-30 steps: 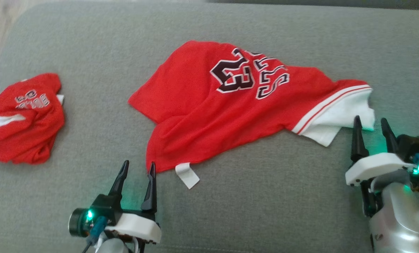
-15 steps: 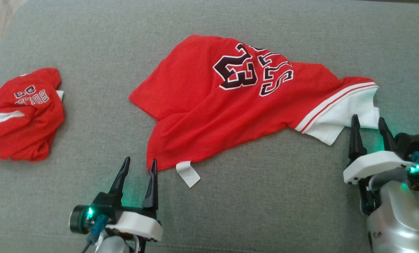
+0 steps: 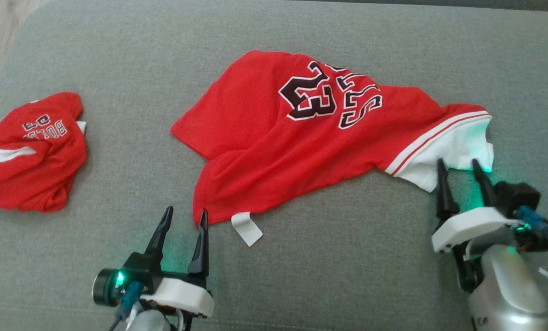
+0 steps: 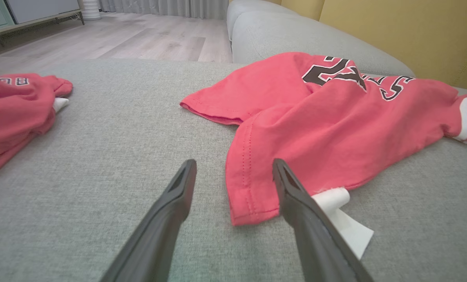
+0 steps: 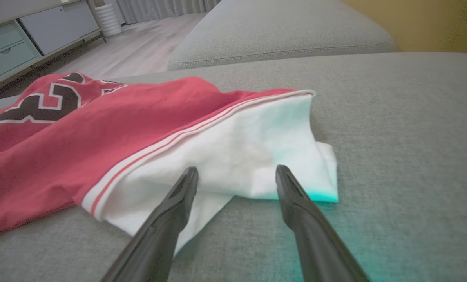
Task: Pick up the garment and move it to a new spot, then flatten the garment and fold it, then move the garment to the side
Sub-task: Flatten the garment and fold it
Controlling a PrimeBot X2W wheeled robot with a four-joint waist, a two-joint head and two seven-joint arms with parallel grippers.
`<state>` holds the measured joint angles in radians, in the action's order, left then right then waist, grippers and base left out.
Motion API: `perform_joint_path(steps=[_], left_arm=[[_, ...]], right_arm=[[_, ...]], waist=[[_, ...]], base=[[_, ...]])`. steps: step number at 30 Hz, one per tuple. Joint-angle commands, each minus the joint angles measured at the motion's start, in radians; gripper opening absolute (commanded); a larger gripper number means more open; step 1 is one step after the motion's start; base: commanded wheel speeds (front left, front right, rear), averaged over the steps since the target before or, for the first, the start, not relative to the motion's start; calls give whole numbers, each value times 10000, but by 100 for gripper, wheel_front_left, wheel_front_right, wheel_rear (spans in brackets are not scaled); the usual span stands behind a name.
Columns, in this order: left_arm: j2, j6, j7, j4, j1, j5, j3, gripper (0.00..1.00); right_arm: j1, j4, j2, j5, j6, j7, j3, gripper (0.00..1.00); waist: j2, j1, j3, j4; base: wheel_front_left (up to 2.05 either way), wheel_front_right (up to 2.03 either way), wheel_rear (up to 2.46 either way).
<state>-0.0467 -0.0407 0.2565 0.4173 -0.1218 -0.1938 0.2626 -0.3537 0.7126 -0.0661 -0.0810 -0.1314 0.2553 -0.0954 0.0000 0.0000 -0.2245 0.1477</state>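
My left jaws stood spread at the near hem corner of the red jersey (image 3: 274, 151), beside its white tag (image 3: 246, 228). My right jaws stood spread at its white panel (image 3: 453, 149). The jersey lay rumpled on the grey sofa cushion (image 3: 347, 266), pinched by neither.

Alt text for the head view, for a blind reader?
A rumpled red jersey lies on a grey couch, with an open gripper at each near end: the left gripper by its hem, the right gripper at its white sleeve. A second crumpled jersey lies far left.
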Motion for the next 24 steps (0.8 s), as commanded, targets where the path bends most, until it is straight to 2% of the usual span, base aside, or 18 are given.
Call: perform_joint_path(steps=[1, 12, 17, 18, 19, 20, 24], left_arm=[[-36, 8, 53, -209, -132, 54, -223, 100], [-36, 23, 53, -179, -88, -65, -87, 100], [-36, 68, 53, -159, -94, -165, -74, 100], [-36, 76, 53, -159, -93, -175, -76, 100], [-36, 85, 53, -157, -96, -185, -75, 100], [-36, 91, 53, -149, -99, -197, -73, 100], [-35, 109, 53, -100, -86, -225, -93, 100]], right_arm=[[39, -323, 28, -54, 7, 65, 421, 100], [654, -511, -205, 216, 7, 65, 2180, 100], [726, -273, -371, 463, 7, 65, 2198, 100], [707, -180, -374, 536, 7, 65, 2172, 89], [683, -68, -373, 597, 7, 65, 2152, 47], [657, 24, -364, 642, 7, 65, 2135, 0], [625, -208, -289, 617, 7, 65, 2167, 0]], waist=[[0, 0, 27, 11], [0, 0, 68, 103], [0, 0, 57, 100], [0, 0, 54, 100], [0, 0, 57, 103], [0, 0, 65, 105], [0, 0, 188, 71]], base=[[0, 0, 0], [0, 0, 0], [0, 0, 0], [0, 0, 0], [0, 0, 0], [0, 0, 0], [0, 0, 0]])
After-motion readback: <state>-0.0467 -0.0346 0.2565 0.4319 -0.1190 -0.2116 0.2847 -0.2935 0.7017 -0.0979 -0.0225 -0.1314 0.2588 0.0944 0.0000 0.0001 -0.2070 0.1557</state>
